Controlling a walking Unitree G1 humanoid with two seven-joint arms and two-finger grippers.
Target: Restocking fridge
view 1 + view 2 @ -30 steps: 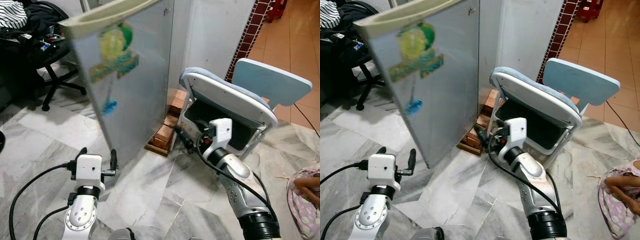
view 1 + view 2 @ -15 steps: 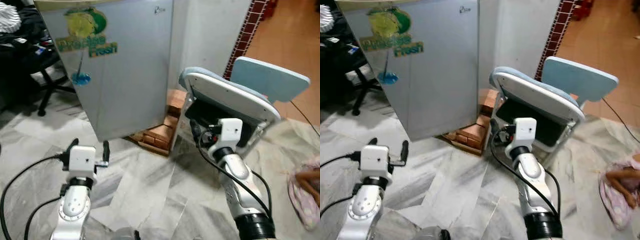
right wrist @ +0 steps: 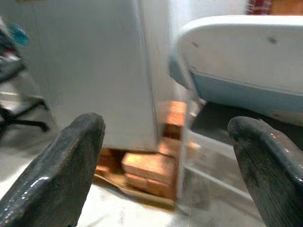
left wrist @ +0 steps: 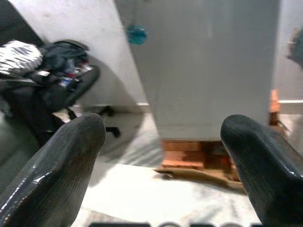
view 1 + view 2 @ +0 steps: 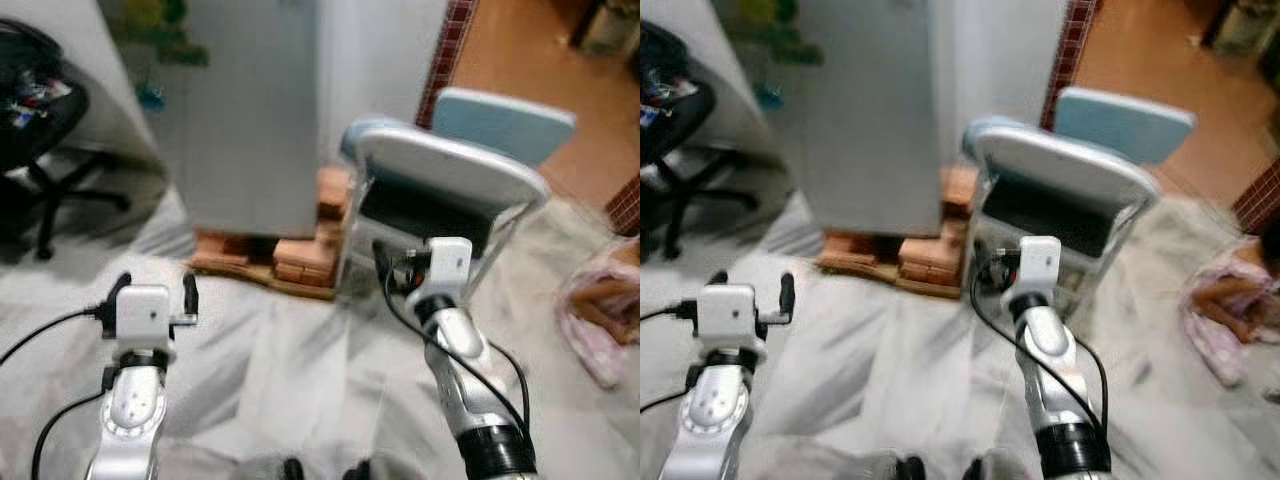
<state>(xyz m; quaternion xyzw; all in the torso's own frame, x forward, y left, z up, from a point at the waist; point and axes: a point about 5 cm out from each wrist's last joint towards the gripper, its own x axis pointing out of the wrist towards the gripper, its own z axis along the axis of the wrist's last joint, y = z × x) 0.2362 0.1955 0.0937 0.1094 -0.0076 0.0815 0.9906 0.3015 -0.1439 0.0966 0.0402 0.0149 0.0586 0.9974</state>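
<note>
Fridge [image 5: 245,110] stands far ahead on bricks [image 5: 290,262], its door shut, left of a tipped chair [image 5: 450,180]. Left gripper [image 5: 155,292], fingers wide and empty, points straight at it and looks nearer; right gripper [image 3: 165,156], equally wide, faces the chair's edge.

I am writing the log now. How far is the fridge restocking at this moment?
Done: the fridge door looks shut, standing on bricks. In hand: nothing; the left gripper and right gripper are both open and empty, held before the fridge and the chair. What is left cannot be told from these blurred pictures.
</note>
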